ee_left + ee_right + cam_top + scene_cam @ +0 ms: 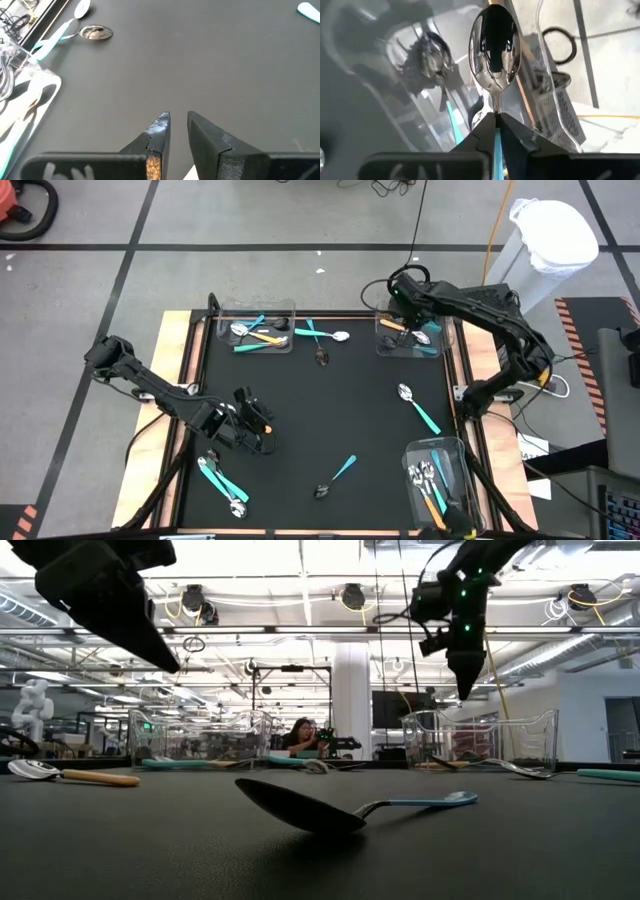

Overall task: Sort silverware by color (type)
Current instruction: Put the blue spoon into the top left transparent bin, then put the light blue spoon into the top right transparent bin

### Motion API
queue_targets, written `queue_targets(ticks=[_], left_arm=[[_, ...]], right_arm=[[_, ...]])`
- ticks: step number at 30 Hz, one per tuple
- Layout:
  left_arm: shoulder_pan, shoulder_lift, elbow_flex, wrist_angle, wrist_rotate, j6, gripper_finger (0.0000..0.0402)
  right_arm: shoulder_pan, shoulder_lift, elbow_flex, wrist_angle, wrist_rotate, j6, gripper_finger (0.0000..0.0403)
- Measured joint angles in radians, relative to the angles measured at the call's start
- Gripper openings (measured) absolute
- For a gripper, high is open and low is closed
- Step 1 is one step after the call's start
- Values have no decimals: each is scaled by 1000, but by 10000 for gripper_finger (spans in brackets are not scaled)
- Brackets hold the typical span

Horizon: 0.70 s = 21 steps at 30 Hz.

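My right gripper (pixel 403 292) (pixel 467 690) hangs over the clear far-right bin (pixel 382 340), shut on a silver spoon with a teal handle (pixel 495 50). That bin holds teal- and orange-handled spoons (pixel 412 336). My left gripper (pixel 258 435) (pixel 178 116) stands above the table's left half, its fingers a narrow gap apart with nothing between the tips. Below it an orange-handled spoon (pixel 70 777) lies flat on the table. A dark spoon with a teal handle (pixel 330 810) lies near the front. My right gripper pinches the spoon's teal handle (pixel 496 132) between its two fingers (pixel 520 137), which lie along the handle. The fingers point steeply down from above. The silver bowl (pixel 495 47) sticks out past the fingertips, and the spoon is lifted clear of the table.
A far-left bin (pixel 285 308) and a near-right bin (pixel 455 448) hold more spoons. Loose spoons lie at the far middle (pixel 325 335), right (pixel 418 408), near middle (pixel 335 477) and near left (pixel 222 485). A person sits in the room beyond the table (pixel 300 735).
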Motion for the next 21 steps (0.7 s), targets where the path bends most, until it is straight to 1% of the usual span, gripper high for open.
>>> queue_targets(ticks=[4,9,11,12,14,17,19,21], left_arm=[[0,0,0,-15,1,-8,70],[0,0,0,-28,1,-9,70],[0,0,0,-33,9,-55,70],[0,0,0,-44,28,-108,70],[0,0,0,-74,120,-229,70],[-4,0,0,-142,354,-365,70],[-24,0,0,-186,492,-381,70],[-62,0,0,-213,588,-375,70]], right_arm=[[-28,28,0,12,2,1,64],[-33,24,0,63,4,17,114],[-32,14,0,71,4,65,130],[-28,6,0,74,1,92,135],[-18,-10,0,74,-17,148,142],[7,-38,0,79,-84,213,144],[29,-53,1,95,-140,240,144],[56,-65,1,114,-186,263,145]])
